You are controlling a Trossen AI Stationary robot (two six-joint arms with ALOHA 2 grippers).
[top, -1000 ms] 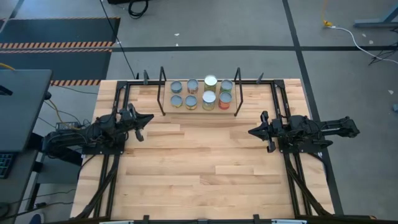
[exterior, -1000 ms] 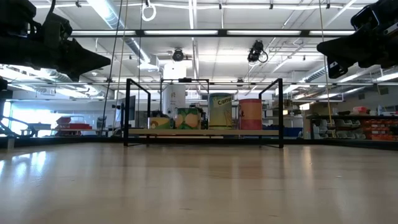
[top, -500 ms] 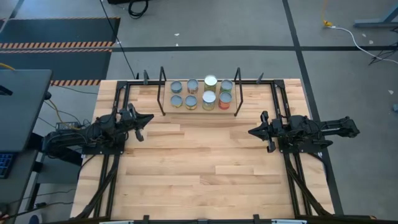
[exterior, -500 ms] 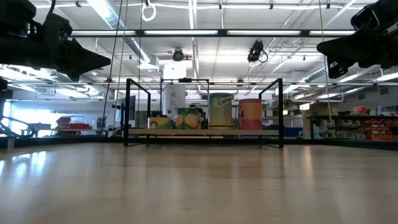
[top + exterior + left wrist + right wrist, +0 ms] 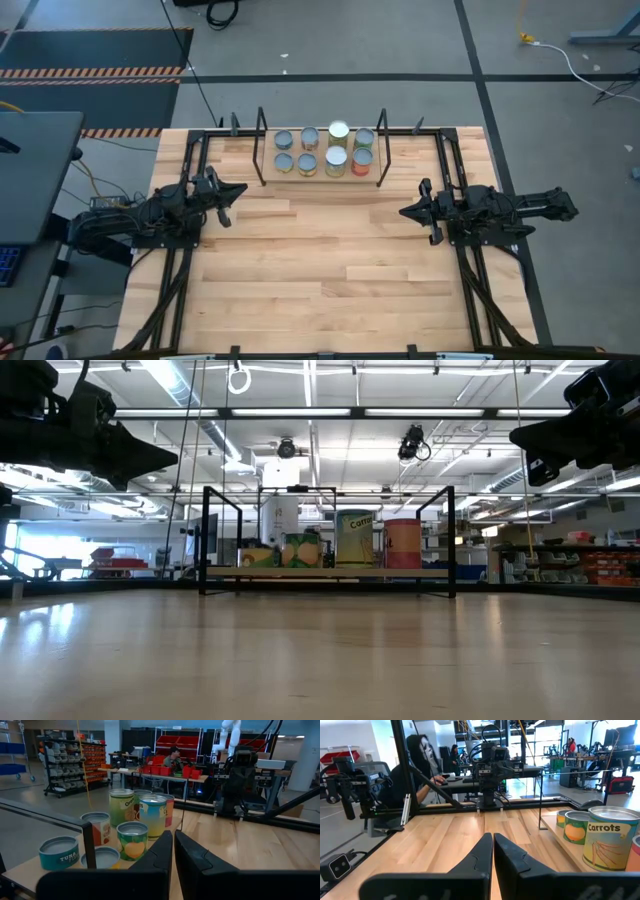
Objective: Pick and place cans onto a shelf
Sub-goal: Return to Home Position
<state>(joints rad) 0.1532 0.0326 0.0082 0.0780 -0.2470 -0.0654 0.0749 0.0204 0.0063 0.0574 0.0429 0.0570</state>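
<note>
We found all eight cans (image 5: 336, 158) standing upright on the shelf (image 5: 320, 176), which sat at the far middle of the table (image 5: 330, 270), its light board held between two thin black end frames. From above, the cans made two rows of four, a far row and a near row, packed close together, and the two in the third place from the left showed larger lids than their neighbours. From table height we made out low yellow and green labels on the left, the tall Carrots tin (image 5: 355, 538) beside them and an orange-red tin (image 5: 403, 543) at the right end. The left gripper (image 5: 173, 834) hung above the table's left side, nearer than the shelf and well apart from it, pointing toward the middle. Its fingers were pressed together with nothing held, and past them we saw a low tuna tin (image 5: 59, 853) at the shelf's left end. The right gripper (image 5: 492, 837) hung above the table's right side, likewise well apart from the shelf, facing the left arm across the wood, its fingers also pressed together and holding nothing. Beyond the table we saw a person (image 5: 174, 754) behind a workbench in the room.
</note>
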